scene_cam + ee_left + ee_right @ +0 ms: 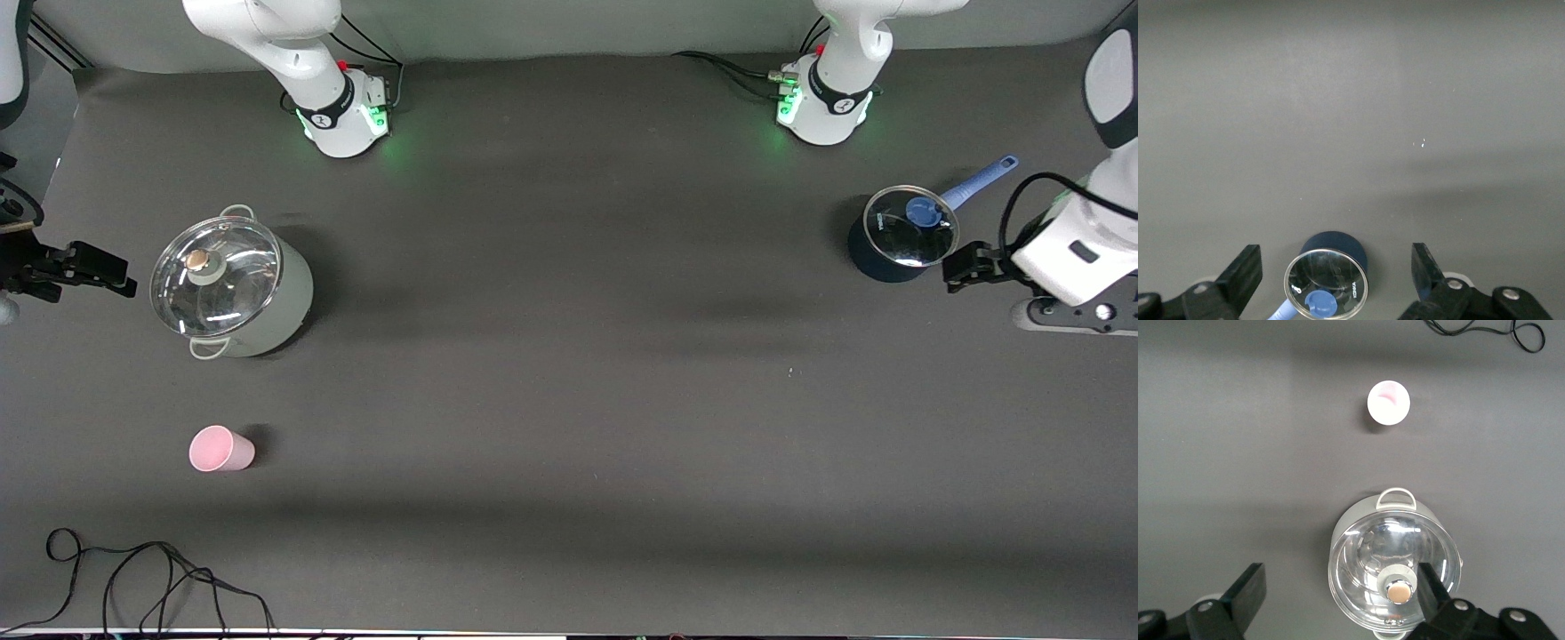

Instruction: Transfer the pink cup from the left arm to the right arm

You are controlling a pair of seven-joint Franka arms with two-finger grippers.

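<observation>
The pink cup (pixel 220 449) stands alone on the dark table toward the right arm's end, nearer to the front camera than the grey pot. It also shows in the right wrist view (pixel 1388 403). My right gripper (pixel 120 274) is open and empty, up beside the grey pot and apart from the cup; its jaws frame the pot in the right wrist view (pixel 1341 580). My left gripper (pixel 962 267) is open and empty at the left arm's end, beside the blue saucepan, which lies between its jaws in the left wrist view (pixel 1336 257).
A grey pot with a glass lid (pixel 233 286) stands at the right arm's end and shows in the right wrist view (pixel 1395 570). A dark blue saucepan with a glass lid (pixel 898 236) and a blue handle stands at the left arm's end. A black cable (pixel 133 578) lies near the front edge.
</observation>
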